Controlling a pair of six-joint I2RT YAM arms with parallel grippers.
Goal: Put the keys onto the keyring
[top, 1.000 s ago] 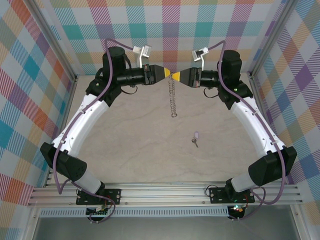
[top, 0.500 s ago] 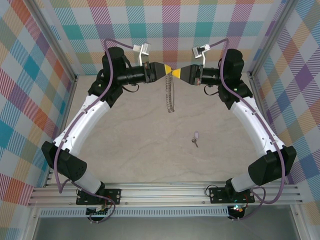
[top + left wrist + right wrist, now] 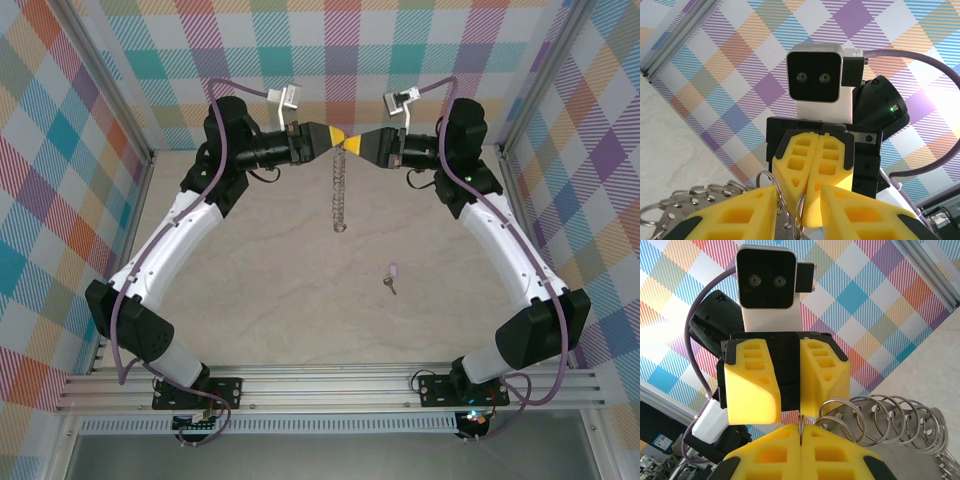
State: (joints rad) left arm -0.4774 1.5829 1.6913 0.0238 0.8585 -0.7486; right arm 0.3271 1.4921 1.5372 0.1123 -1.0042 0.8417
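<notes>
**Top external view.** The left gripper [image 3: 335, 138] and right gripper [image 3: 355, 143] meet tip to tip above the far end of the table [image 3: 250, 270]. The keyring [image 3: 340, 195] hangs from their junction as a chain of rings trailing toward 6 o'clock. The key [image 3: 392, 276] lies flat on the table, well apart from both grippers, at about 5 o'clock from the junction and at 4 o'clock from the chain's lower end. Its long axis runs roughly 12 to 6, pale head toward 12. The right arm is judged the nearer, so fetching the key calls for a reach toward 5 o'clock. The finger gaps are too small to read here.

**Left wrist view.** The left gripper [image 3: 799, 201] has its jaws partly spread, with ring loops of the keyring [image 3: 771, 183] between them. Whether the pads bear on the wire cannot be told, as the frame edge cuts off the contact. The right gripper [image 3: 808, 175], facing, is pressed together.

**Right wrist view.** The right gripper [image 3: 801, 438] pinches a thin ring wire in its seam. The rest of the keyring [image 3: 880, 419] fans out toward 3 o'clock. The left gripper [image 3: 788, 409], at 12 o'clock, shows a dark gap between its fingers.
</notes>
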